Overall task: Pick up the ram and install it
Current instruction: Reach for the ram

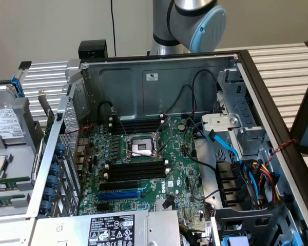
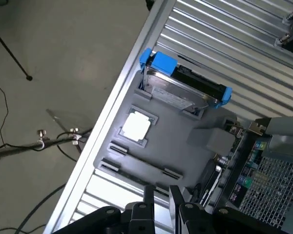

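Two-fingered gripper [image 2: 161, 190] nearest the wrist camera, tips apart, nothing between them. Hangs over the ribbed metal table [image 2: 224, 39], just short of a grey tray [image 2: 180, 146]. In the tray, first long narrow recesses, then a pale square chip [image 2: 136, 127], then a hard drive [image 2: 176, 95] in a blue bracket. Same tray at the exterior view's left edge, outside the open computer case [image 1: 128, 87], with the ram [image 1: 9, 181] as a thin green strip lying in it. Near the exterior view's middle, inside the case, black memory slots [image 1: 136, 171] on the green motherboard [image 1: 177, 169], well apart from the ram.
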Controlling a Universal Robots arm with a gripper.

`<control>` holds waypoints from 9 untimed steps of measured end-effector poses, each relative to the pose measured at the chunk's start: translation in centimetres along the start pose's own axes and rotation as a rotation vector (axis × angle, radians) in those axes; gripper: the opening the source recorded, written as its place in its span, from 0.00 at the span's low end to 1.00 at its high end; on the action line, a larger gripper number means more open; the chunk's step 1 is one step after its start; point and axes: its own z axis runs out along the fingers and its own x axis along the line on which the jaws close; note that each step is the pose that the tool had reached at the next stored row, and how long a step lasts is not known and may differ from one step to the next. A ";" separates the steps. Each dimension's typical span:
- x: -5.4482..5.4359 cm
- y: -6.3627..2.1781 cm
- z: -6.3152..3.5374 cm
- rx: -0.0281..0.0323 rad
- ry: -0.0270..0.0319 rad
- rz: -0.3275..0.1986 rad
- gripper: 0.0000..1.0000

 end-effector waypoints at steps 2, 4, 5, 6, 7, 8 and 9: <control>0.0 0.00 0.00 -0.0015 0.0018 -0.036 0.27; 0.0 0.00 0.00 -0.0031 0.0037 -0.073 0.27; 0.0 0.00 0.00 -0.0039 0.0046 -0.091 0.27; 0.0 0.00 0.00 -0.0046 0.0055 -0.109 0.27; 0.0 0.00 0.00 -0.0054 0.0064 -0.128 0.27; 0.0 0.00 0.00 -0.0062 0.0073 -0.145 0.27; 0.0 0.00 0.00 -0.0070 0.0082 -0.164 0.27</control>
